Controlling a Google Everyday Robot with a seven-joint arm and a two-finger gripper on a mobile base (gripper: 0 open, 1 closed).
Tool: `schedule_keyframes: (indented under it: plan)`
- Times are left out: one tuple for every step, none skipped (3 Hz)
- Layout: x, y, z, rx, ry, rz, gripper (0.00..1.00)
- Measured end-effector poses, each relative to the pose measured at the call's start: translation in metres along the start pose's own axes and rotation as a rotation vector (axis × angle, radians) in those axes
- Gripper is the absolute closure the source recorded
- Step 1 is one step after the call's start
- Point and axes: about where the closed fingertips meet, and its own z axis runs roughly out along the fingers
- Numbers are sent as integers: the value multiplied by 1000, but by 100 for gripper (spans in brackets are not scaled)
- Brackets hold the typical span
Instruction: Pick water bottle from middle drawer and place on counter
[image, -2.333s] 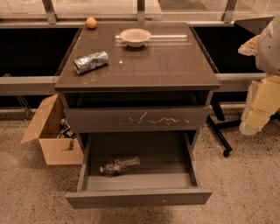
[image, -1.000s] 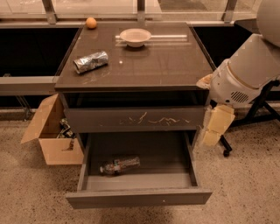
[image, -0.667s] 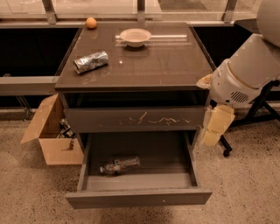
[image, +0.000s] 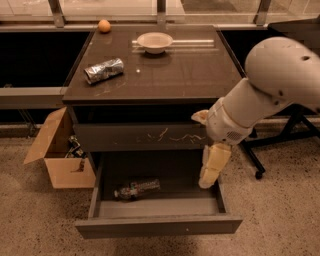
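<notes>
Just spotted the gripper (image: 212, 169) swung in from the far right to hang over the open drawer's (image: 159, 225) right end (open or closed, can't tell), water bottle (image: 136, 189) lying sideways inside, left of middle, so probably only starting the reach, nowhere near the counter (image: 170, 75) step.

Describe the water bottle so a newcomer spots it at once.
Below the counter, the middle drawer stands pulled open. The water bottle lies on its side left of centre on its floor, the gripper hanging at the drawer's right. It's the only thing in there: clear plastic, dark label, unlike the silver foil packet up top.
</notes>
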Motion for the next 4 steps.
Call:
schedule_keyframes:
  plan:
    - [-11, 5, 52, -49, -24, -58, 0]
    - [-22, 13, 102, -112, -44, -88, 0]
    - [-22, 13, 102, -112, -44, -88, 0]
    - [-24, 6, 126, -112, -31, -101, 0]
